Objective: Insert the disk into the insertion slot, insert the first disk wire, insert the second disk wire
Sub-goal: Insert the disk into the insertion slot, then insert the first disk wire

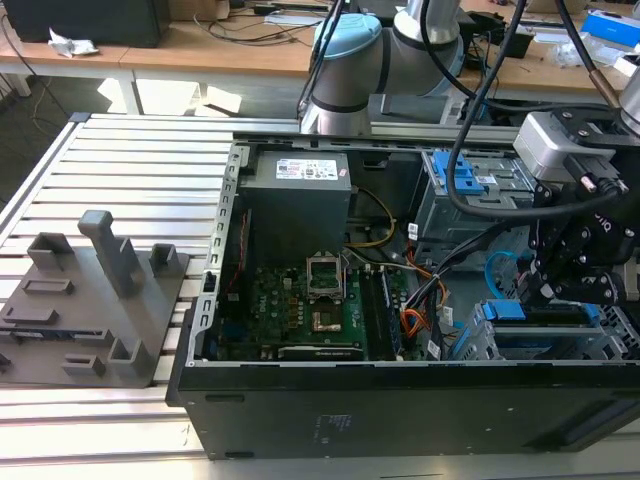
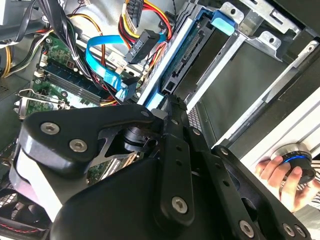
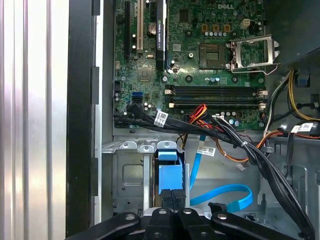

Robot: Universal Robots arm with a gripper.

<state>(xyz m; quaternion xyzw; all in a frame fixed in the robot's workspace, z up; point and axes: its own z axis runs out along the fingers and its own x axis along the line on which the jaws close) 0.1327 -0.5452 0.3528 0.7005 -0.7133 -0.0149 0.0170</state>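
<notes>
Closest to both wrist cameras, the gripper (image 3: 172, 192) is holding its black fingers drawn together, with no gap showing between them. The tips are touching the end of the disk (image 3: 167, 175), which is sitting in a blue carrier; whether they are clamping it I cannot tell. The disk is standing on edge inside the insertion slot (image 3: 127, 182), the silver sheet-metal cage in the corner of the computer case (image 1: 400, 410), at the exterior view's right. Just beside the cage, the second disk wire (image 3: 222, 194) is lying in a light-blue loop, its dark plug loose near the disk. In the second wrist view, the first disk wire (image 2: 141, 44), orange-red with a dark plug, is hanging near the disk's connector edge without touching it. A black wire bundle (image 3: 260, 160) is running from the motherboard (image 3: 200, 60) past the cage. Outside the case, a person's hand (image 2: 277, 175) is resting on a round knob (image 2: 296, 162) that is glowing blue.
</notes>
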